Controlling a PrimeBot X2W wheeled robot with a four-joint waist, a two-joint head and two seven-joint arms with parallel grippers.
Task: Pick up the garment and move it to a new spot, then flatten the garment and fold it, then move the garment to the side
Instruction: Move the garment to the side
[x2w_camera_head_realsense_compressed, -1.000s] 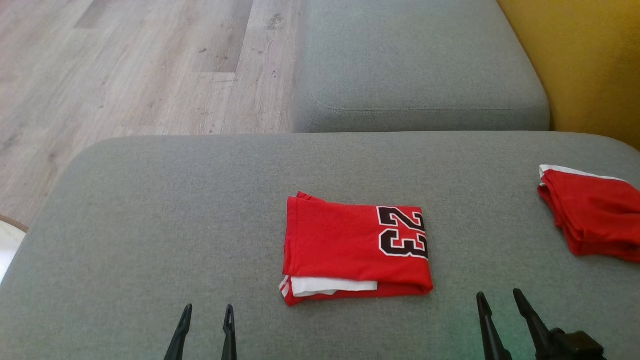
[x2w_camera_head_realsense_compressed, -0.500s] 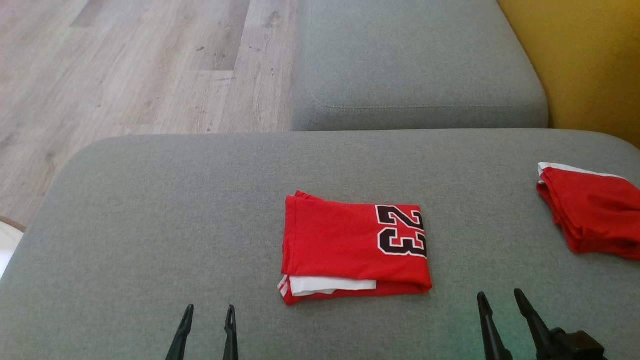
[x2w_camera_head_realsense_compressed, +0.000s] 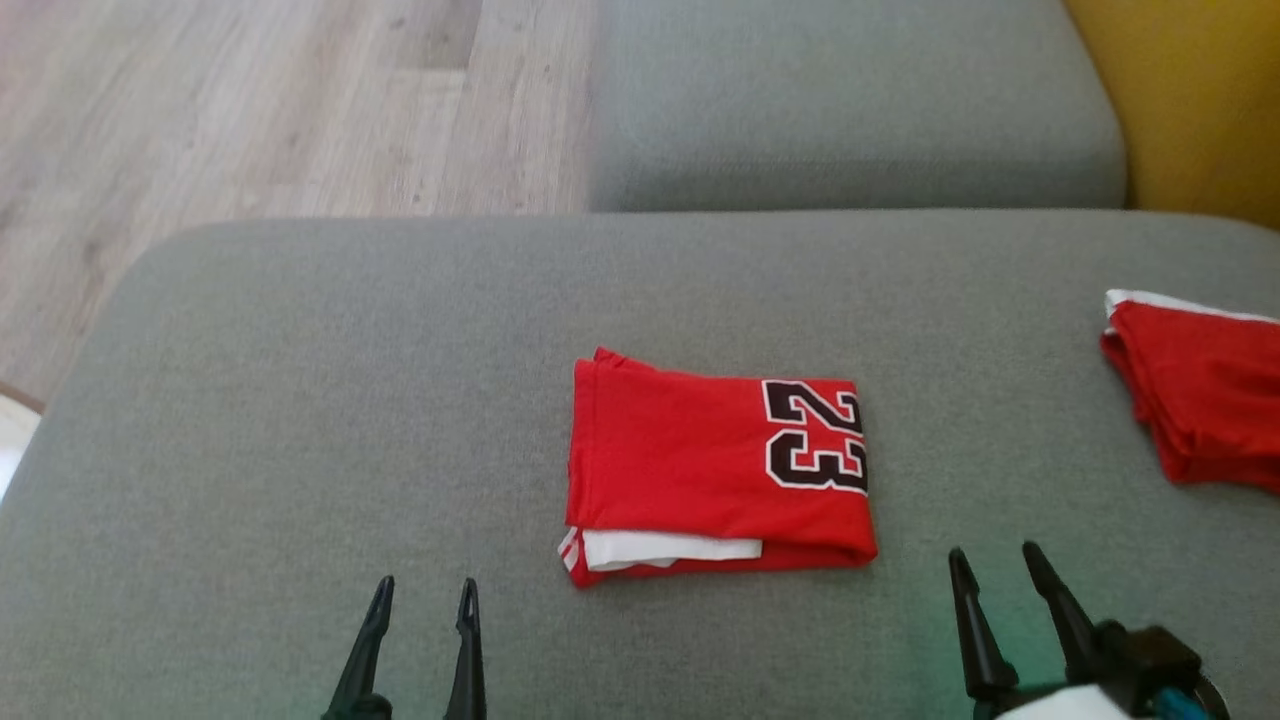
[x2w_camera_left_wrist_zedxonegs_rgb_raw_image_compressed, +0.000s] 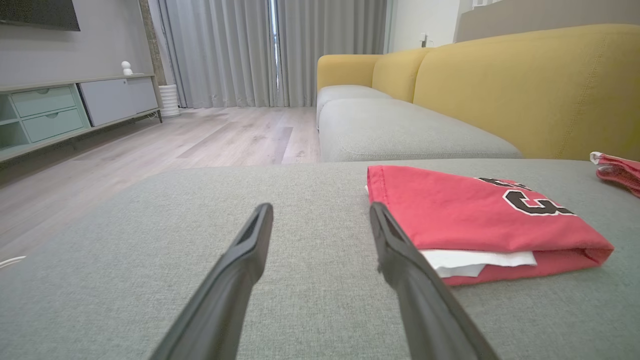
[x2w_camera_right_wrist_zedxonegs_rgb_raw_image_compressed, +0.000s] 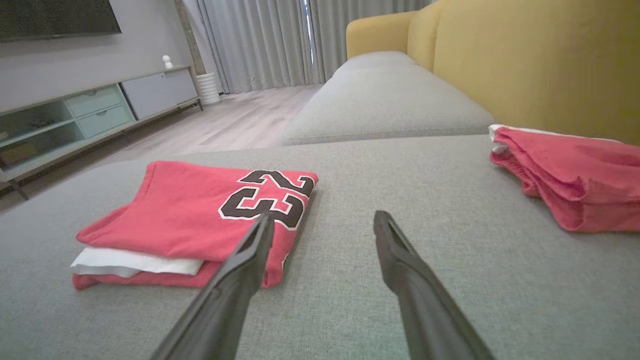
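Observation:
A folded red garment (x2w_camera_head_realsense_compressed: 715, 465) with a black "23" and a white layer at its near edge lies flat in the middle of the grey cushion (x2w_camera_head_realsense_compressed: 300, 400). The left wrist view has the garment (x2w_camera_left_wrist_zedxonegs_rgb_raw_image_compressed: 470, 220) to the right of that gripper's fingers. In the right wrist view the garment (x2w_camera_right_wrist_zedxonegs_rgb_raw_image_compressed: 200, 215) lies left of the fingers. My left gripper (x2w_camera_head_realsense_compressed: 425, 595) stands open near the cushion's front edge, left of the garment and apart from it. Just off the garment's near right corner my right gripper (x2w_camera_head_realsense_compressed: 995, 560) is open. Neither holds anything.
A second red garment (x2w_camera_head_realsense_compressed: 1200, 400) lies folded at the cushion's right edge, also seen as a red heap (x2w_camera_right_wrist_zedxonegs_rgb_raw_image_compressed: 570, 170) in the right wrist view. Another grey cushion (x2w_camera_head_realsense_compressed: 850, 100) and a yellow backrest (x2w_camera_head_realsense_compressed: 1200, 90) lie beyond. Wooden floor (x2w_camera_head_realsense_compressed: 250, 110) is to the far left.
The whole head picture has shifted, so the camera has moved. The folded garment lies as before. Both grippers stay open and reach slightly further up the view.

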